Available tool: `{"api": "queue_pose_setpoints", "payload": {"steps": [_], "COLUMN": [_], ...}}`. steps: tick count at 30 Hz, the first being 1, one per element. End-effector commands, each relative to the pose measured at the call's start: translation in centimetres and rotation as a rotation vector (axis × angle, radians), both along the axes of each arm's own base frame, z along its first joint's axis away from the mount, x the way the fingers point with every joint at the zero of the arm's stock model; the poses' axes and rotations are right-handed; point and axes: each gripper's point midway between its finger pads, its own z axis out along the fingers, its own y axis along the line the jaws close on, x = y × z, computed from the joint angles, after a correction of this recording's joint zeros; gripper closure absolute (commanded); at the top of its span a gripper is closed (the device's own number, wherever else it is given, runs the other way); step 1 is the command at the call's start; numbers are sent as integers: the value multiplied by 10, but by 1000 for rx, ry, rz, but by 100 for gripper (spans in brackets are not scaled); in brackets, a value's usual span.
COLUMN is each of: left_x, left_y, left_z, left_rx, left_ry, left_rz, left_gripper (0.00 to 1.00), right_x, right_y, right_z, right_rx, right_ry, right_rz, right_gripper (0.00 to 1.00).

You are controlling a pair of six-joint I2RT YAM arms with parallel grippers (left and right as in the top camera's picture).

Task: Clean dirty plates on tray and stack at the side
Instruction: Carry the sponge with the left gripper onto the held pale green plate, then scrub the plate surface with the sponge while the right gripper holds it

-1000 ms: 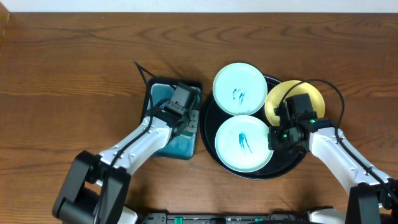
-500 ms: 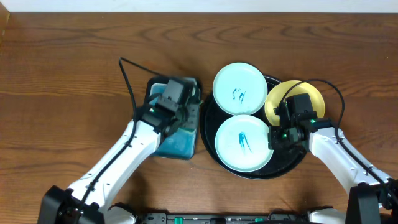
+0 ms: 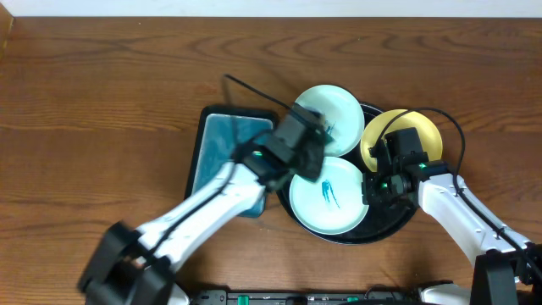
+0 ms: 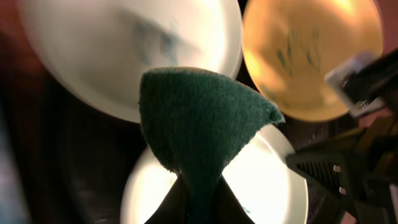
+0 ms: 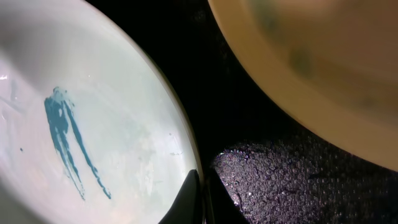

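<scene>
Left end effector (image 4: 194, 202), clamped on a dark green scouring pad (image 4: 202, 118), hangs over the black tray (image 3: 398, 227) where the far mint plate (image 3: 340, 103) meets the near mint plate (image 3: 334, 212). Right end effector (image 5: 201, 193) has its jaws pinched narrow on the rim of the near mint plate, beside a teal scribble (image 5: 62, 130). The yellow plate (image 3: 428, 131) lies at the tray's right edge. A basin of blue water (image 3: 196, 161) sits left of the tray on the wooden surface (image 3: 102, 102).

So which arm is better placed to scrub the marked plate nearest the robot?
Left. The left gripper is shut on the scouring pad over the edge of that mint plate; the right gripper, shut, holds its rim.
</scene>
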Motion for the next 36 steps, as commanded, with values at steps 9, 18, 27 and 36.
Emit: {"api": "queue_pose_setpoints", "payload": {"steps": [9, 18, 27, 36], "left_x": [-48, -52, -16, -8], "left_y": [-61, -30, 24, 22], "left_z": [-71, -118, -122, -78], "left_rx": [46, 239, 352, 234], "left_ry": [121, 155, 137, 132], "left_rz": [-88, -37, 122, 133], "left_gripper": [92, 93, 92, 93], "right_x": [-17, -17, -17, -17], "right_y": [0, 0, 0, -1], "right_z": [-17, -18, -18, -18], "right_rx": [0, 0, 0, -2], "right_ry": [39, 36, 36, 36], "right_rz": [-7, -7, -7, -6], "right_gripper": [99, 99, 99, 99]}}
